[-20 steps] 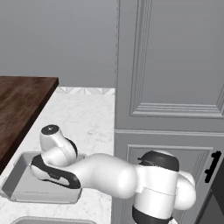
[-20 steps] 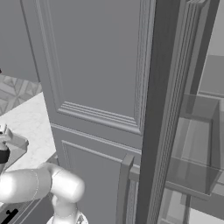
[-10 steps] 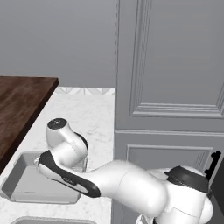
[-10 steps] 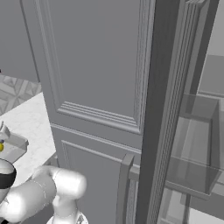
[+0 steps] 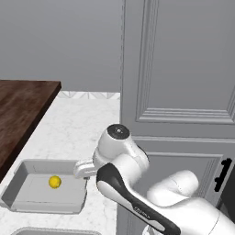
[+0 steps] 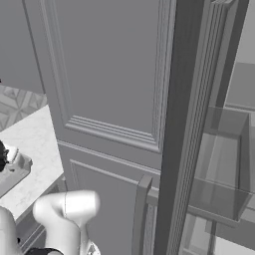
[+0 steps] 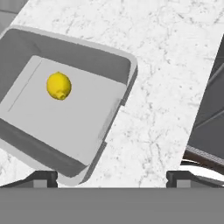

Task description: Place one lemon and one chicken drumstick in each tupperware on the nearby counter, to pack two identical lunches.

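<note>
A yellow lemon [image 5: 55, 182] [image 7: 58, 85] lies alone in a light-grey tupperware [image 5: 27, 203] [image 7: 118, 61] on the white marble counter [image 5: 78, 124] [image 7: 175, 65]. The rim of a second tupperware [image 5: 46, 231] peeks in at the bottom edge of the left base view. My gripper [image 7: 111, 179] hovers above the near tupperware's corner, open, with nothing between its widely spread tips. In the left base view my white hand [image 5: 85, 168] sits at that tupperware's right rim. The chicken drumstick is out of view.
A dark brown wooden surface [image 5: 18, 110] borders the counter on the left. A tall grey panelled cabinet door [image 5: 179, 92] [image 6: 114, 74] stands close on the right, with a black handle [image 5: 225, 172]. Grey open shelves [image 6: 224, 189] lie beyond it.
My arm has lifted up and to the right off the tupperware, which it covered before. The lemon now shows lying in it.
</note>
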Robot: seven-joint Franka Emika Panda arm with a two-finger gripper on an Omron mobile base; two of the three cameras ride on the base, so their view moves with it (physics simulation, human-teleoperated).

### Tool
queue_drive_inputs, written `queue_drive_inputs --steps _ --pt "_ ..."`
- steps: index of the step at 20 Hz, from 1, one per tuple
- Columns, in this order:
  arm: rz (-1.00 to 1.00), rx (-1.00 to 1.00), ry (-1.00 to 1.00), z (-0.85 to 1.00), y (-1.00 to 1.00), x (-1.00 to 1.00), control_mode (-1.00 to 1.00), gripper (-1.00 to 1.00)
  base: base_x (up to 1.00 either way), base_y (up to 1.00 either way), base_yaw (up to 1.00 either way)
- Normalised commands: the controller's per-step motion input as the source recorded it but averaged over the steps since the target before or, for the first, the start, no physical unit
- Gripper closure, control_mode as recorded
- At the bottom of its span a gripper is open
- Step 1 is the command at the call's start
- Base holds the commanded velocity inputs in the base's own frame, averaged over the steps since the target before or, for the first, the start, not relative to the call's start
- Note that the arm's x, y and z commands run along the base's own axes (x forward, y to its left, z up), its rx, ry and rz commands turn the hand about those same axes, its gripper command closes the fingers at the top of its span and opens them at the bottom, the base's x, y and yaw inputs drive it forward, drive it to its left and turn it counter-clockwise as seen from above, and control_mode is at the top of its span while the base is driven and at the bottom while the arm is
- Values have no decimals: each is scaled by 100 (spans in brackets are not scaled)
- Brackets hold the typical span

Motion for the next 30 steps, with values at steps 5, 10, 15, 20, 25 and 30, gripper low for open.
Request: queue_drive_inputs --steps 5,10,15,20,25,30 --pt "-31 3 -1 49 -91 -2 -100 -100 0 0 0" --pt "-17 3 1 9 -84 1 -100 -100 0 0 0" --pt "-9 0 -1 52 -76 0 -100 -100 0 0 0" --pt "2 -3 -1 22 -54 -15 -100 -100 0 0 0" --pt "3 -11 0 34 -70 -39 -100 -100 0 0 0" --pt "3 -13 -1 30 -67 -59 -100 -100 0 0 0"
